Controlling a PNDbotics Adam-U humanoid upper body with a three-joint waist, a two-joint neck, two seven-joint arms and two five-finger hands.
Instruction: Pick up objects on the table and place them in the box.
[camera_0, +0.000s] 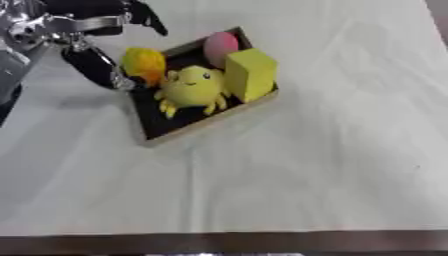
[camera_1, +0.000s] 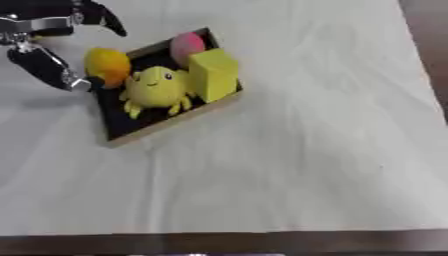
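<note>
A shallow box (camera_0: 210, 120) with a wooden rim and black floor lies askew at the upper left of the white table. Inside it are a yellow plush toy (camera_0: 192, 88), a yellow block (camera_0: 251, 73) and a pink ball (camera_0: 220, 43). An orange-yellow object (camera_0: 143, 63) sits at the box's left rim. My left hand (camera_0: 94, 64) hovers at the top left, open. One dark finger reaches down just left of the orange object and another (camera_0: 150, 21) points out above it. I cannot tell whether a finger touches the object. My right hand is out of view.
White cloth (camera_0: 306, 165) covers the table to the right of the box and in front of it. The table's brown front edge (camera_0: 227, 242) runs along the bottom. A dark strip shows at the upper right corner (camera_1: 429, 40).
</note>
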